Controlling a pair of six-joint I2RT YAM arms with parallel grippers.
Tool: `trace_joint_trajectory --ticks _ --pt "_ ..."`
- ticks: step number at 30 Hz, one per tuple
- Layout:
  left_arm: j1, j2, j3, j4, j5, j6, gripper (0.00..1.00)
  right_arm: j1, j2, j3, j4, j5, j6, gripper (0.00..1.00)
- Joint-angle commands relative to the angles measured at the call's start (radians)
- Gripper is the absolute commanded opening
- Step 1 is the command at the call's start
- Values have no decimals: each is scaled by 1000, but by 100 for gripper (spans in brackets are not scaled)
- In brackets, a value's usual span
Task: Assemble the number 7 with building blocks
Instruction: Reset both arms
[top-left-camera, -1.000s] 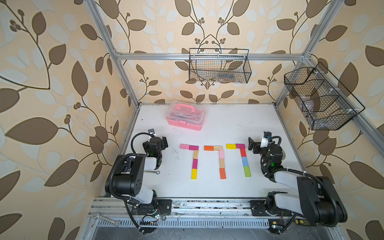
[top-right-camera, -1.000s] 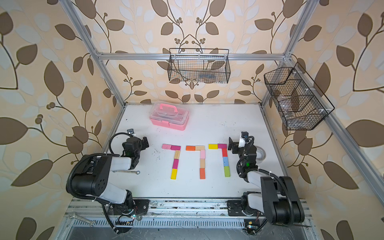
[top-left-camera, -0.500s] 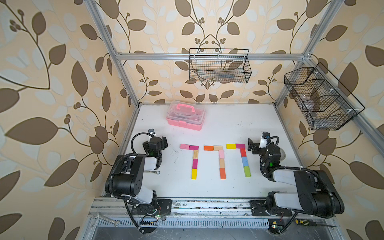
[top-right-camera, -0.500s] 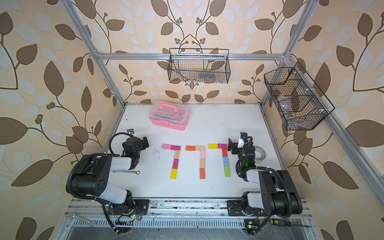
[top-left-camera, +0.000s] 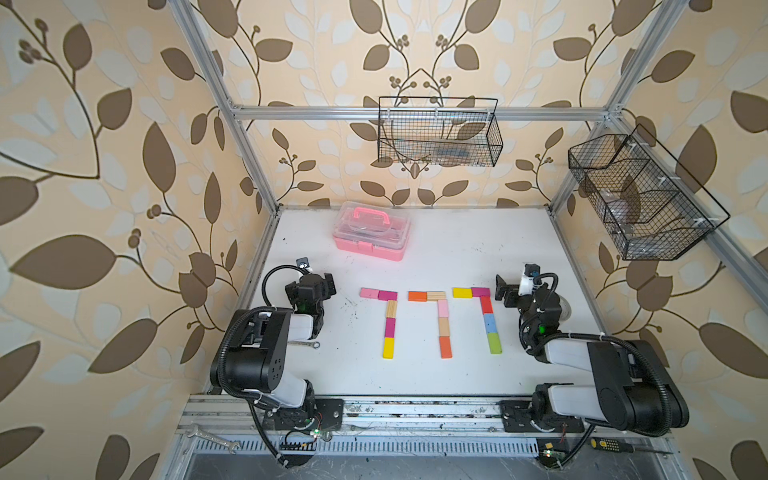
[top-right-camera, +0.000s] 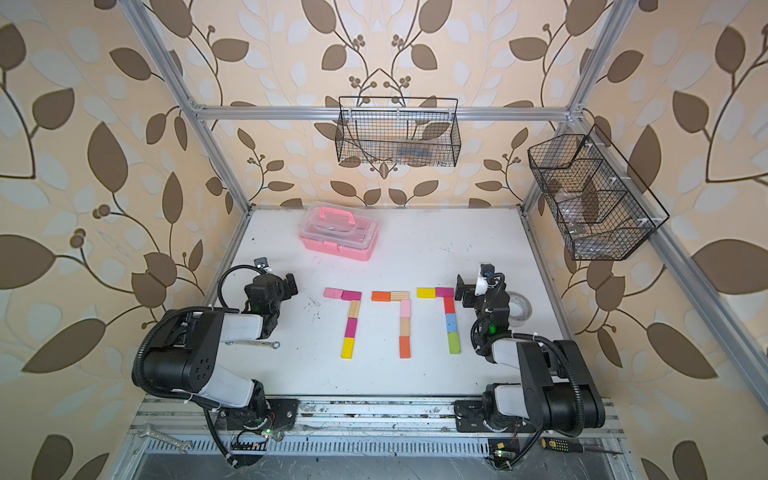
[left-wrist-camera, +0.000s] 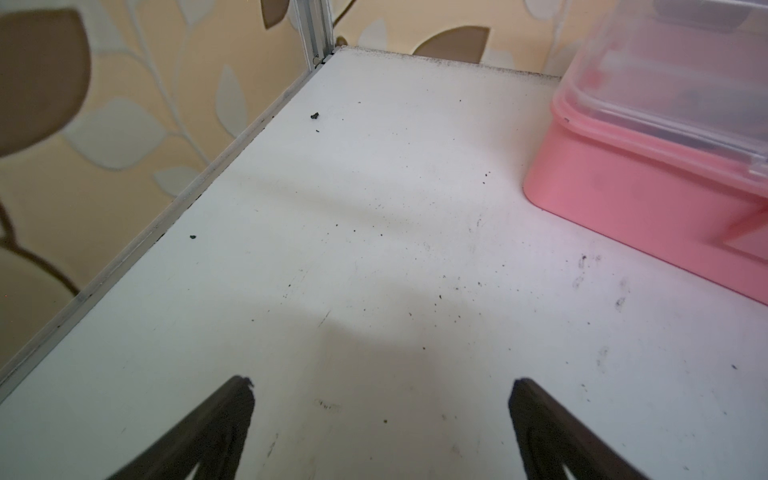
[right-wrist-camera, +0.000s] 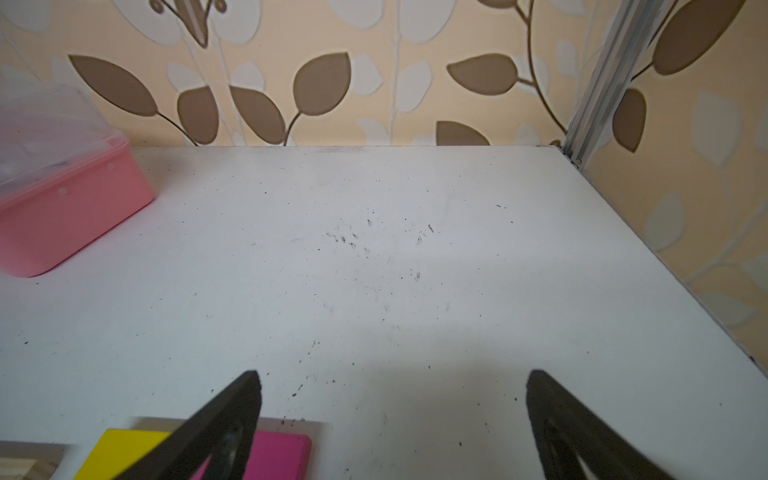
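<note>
Three sevens of building blocks lie side by side on the white table (top-left-camera: 436, 386) in both top views. The left number 7 (top-left-camera: 389, 327) runs pink and magenta across, then wood, magenta, yellow down. The middle one (top-left-camera: 444, 326) is orange, wood and pink. The right one (top-left-camera: 490, 323) has a yellow and magenta bar over red, blue and green. My left gripper (top-left-camera: 311, 286) (left-wrist-camera: 382, 382) rests open and empty left of them. My right gripper (top-left-camera: 505, 291) (right-wrist-camera: 395, 376) stands open and empty just right of the magenta bar block (right-wrist-camera: 282, 455), beside a yellow block (right-wrist-camera: 120, 451).
A pink clear-lidded case (top-left-camera: 372, 230) stands at the back left of the table. Two wire baskets (top-left-camera: 438, 133) (top-left-camera: 640, 199) hang on the walls. A tape roll (top-right-camera: 519, 309) lies behind the right arm and a small wrench (top-left-camera: 305, 344) beside the left arm.
The right arm has shifted slightly, its elbow moving up in the picture, with the gripper still beside the right seven. The blocks and the left arm have not moved.
</note>
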Motion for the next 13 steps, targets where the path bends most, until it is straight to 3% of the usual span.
trace_joint_trajectory --ticks 1,9,13 --pt "11 -14 -5 34 2 11 99 -26 2 -9 32 -39 -4 100" --pt "12 -11 -5 41 1 14 99 -30 16 2 23 -66 -12 100" --pt "11 -14 -6 39 2 13 99 -3 0 -17 45 -8 -23 100"
